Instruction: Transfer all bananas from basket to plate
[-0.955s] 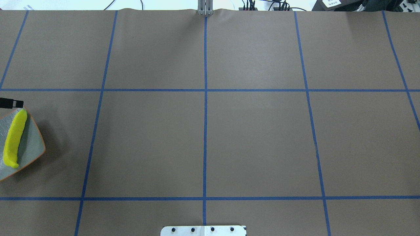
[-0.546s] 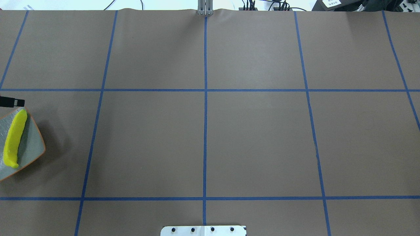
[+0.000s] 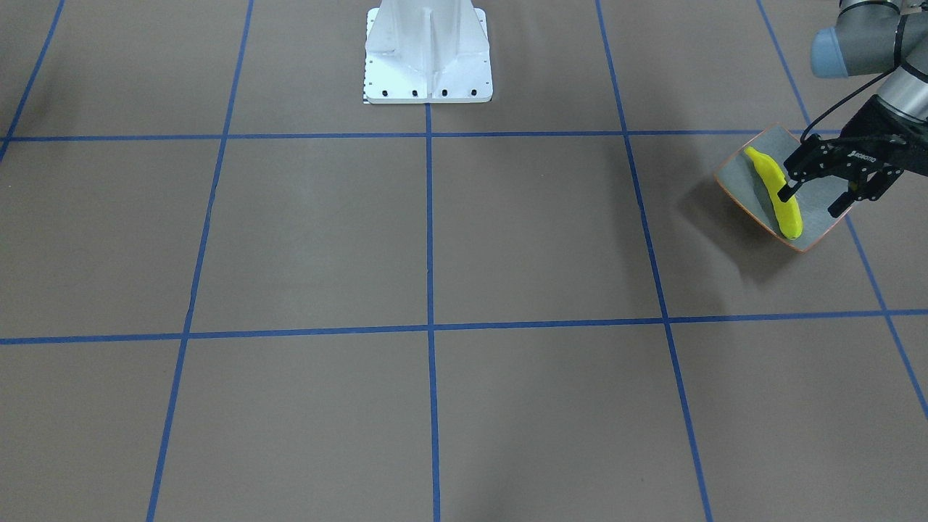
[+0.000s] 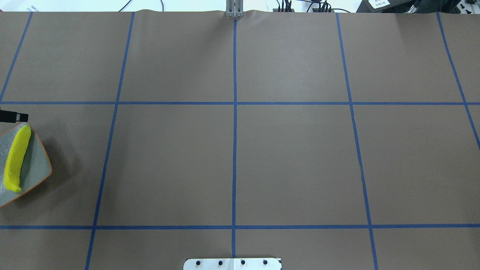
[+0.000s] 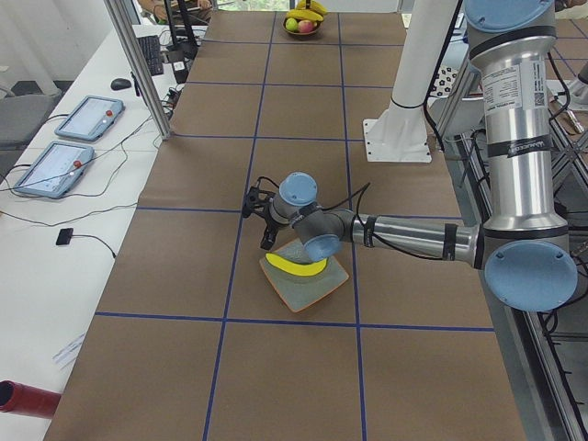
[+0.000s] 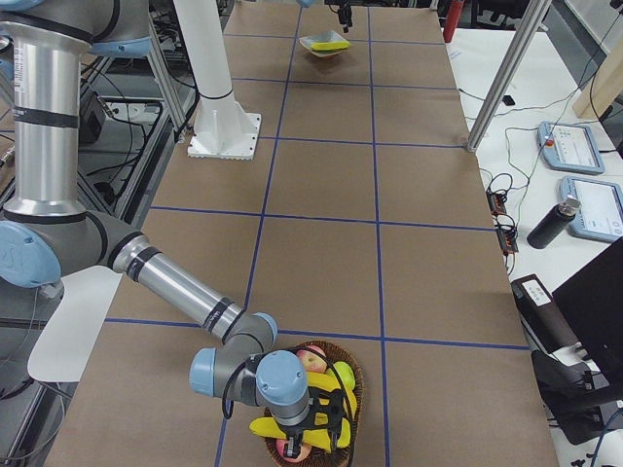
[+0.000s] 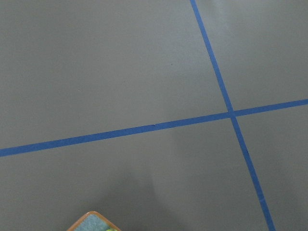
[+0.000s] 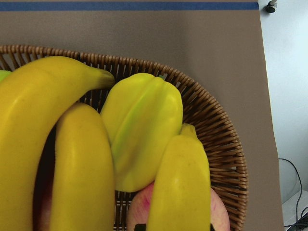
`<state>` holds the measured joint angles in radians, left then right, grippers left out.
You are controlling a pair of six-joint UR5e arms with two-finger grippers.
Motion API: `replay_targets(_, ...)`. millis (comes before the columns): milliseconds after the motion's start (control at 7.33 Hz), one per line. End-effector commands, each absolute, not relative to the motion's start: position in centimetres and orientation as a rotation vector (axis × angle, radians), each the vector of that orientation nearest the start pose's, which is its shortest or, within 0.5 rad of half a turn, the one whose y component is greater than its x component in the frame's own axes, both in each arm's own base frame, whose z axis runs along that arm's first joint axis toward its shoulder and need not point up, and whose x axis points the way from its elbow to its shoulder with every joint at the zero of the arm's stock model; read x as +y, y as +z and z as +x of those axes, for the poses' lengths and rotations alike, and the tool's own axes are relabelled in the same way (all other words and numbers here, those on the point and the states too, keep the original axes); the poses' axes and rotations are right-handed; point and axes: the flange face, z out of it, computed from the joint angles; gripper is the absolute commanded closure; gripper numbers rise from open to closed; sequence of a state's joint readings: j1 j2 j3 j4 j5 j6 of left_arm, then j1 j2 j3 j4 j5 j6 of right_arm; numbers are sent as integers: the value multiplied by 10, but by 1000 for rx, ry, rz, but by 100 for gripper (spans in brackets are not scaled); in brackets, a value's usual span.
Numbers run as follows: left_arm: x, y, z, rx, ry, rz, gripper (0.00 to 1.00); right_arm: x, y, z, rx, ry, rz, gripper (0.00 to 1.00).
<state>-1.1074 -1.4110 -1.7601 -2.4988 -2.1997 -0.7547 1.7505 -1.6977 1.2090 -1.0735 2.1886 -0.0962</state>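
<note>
So far we count one banana moved out of four. The glossy greenish-yellow plastic banana [image 3: 767, 172] lies lengthwise on the square speckled grey-green plate with the thin orange rim [image 3: 743, 187], which sits at the robot's left end of the brown paper-covered table [image 4: 292, 161]. The left gripper [image 3: 812, 201] hangs over that plate with its jaws spread wide and nothing between them. One finger shows in front of the banana in the front-facing view, and we cannot tell whether it touches.

At the other end of the table stands the round woven wicker basket [image 6: 356, 389]. The right wrist view shows three deeper yellow bananas in it: one long one [image 8: 29, 144] on the left, a second [image 8: 82, 168] beside it, and a third [image 8: 180, 187] to the right. Between them sits a ridged yellow-green star fruit [image 8: 142, 139], with a pink-red apple [image 8: 217, 211] underneath. The right gripper [image 6: 326, 428] is low over the basket, but we cannot tell whether its jaws are spread or closed.

We judge the task about a quarter done, with three bananas left to carry across to the plate.
</note>
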Motion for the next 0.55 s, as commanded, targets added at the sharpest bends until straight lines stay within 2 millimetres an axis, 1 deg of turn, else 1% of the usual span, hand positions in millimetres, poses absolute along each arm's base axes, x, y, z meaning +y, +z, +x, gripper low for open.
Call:
replay_targets(0, -434, 540, 134, 997, 36, 415, 0, -375, 826, 174, -610, 80, 180, 100)
replay_targets(136, -435, 539, 134, 998, 37, 416, 0, -379, 804, 186, -595, 88, 223, 100)
replay_targets(273, -435, 538, 135, 1001, 37, 413, 0, -391, 793, 192, -592, 89, 248, 100)
replay_targets(409, -437, 535, 136, 1006, 41, 418, 0, -411, 774, 197, -585, 95, 279, 100)
